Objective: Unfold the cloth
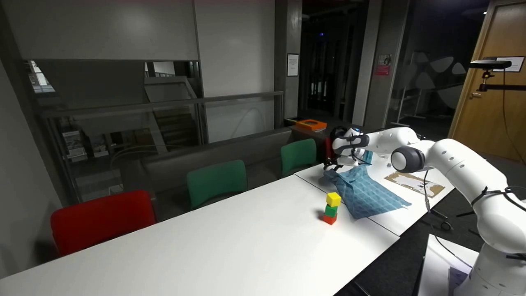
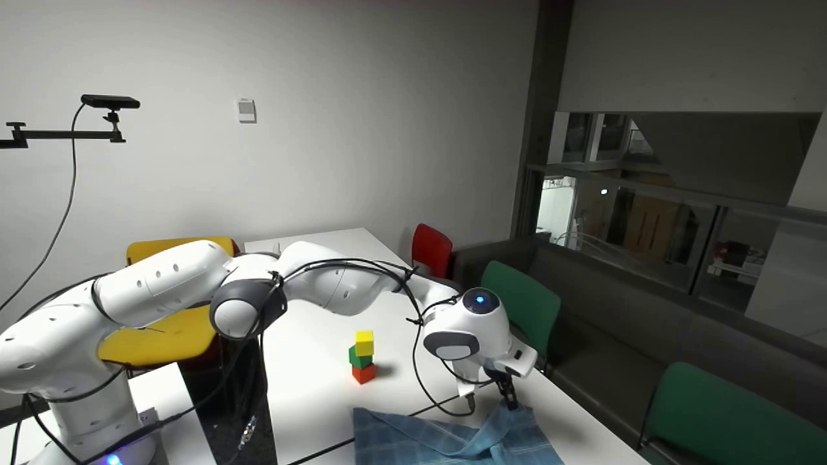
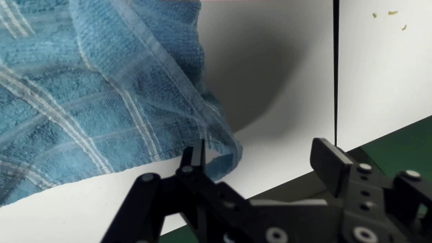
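Observation:
The blue checked cloth (image 1: 365, 195) lies across the seam of the white table in an exterior view, partly folded and wrinkled. In the wrist view, a fold of the cloth (image 3: 135, 84) runs diagonally to a curled corner near the table's edge. My gripper (image 3: 259, 148) is open around that corner: the curl stands beside the left finger (image 3: 198, 157), well apart from the right finger (image 3: 329, 162). A raised ridge of the cloth (image 2: 494, 436) leads up to the gripper (image 2: 508, 397) in an exterior view. The cloth's near part is cut off there.
A stack of yellow, green and red blocks (image 1: 331, 209) stands close to the cloth. Beyond the cloth lies a brown and white sheet (image 1: 415, 183). Green chairs (image 1: 217, 183) line the table's far side, close to the gripper. A cable (image 2: 417, 361) hangs from the arm.

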Available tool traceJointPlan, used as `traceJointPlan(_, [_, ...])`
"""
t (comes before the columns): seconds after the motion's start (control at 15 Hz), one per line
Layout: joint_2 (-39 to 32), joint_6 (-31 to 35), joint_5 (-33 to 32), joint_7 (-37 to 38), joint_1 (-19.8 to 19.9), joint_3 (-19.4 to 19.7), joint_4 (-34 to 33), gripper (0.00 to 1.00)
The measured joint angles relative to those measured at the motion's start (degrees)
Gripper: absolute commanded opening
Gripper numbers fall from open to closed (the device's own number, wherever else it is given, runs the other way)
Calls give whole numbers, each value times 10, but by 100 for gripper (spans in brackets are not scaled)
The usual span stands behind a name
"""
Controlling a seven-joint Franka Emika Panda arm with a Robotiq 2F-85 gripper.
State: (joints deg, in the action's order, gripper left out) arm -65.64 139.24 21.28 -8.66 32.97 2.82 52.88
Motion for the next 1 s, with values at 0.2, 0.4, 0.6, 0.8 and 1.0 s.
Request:
traceJointPlan(0.2, [1,0,2,0,3,-6,0,30])
traceJointPlan(0.4, [2,0,3,0,3,-9,-1,7])
traceJointPlan(0.6, [2,0,3,-1,4,-12,-3,0])
traceJointPlan(0.8, [4,0,3,-1,5,-14,-3,0])
traceJointPlan(1.0, [8,0,2,-1,3,-15,-7,0])
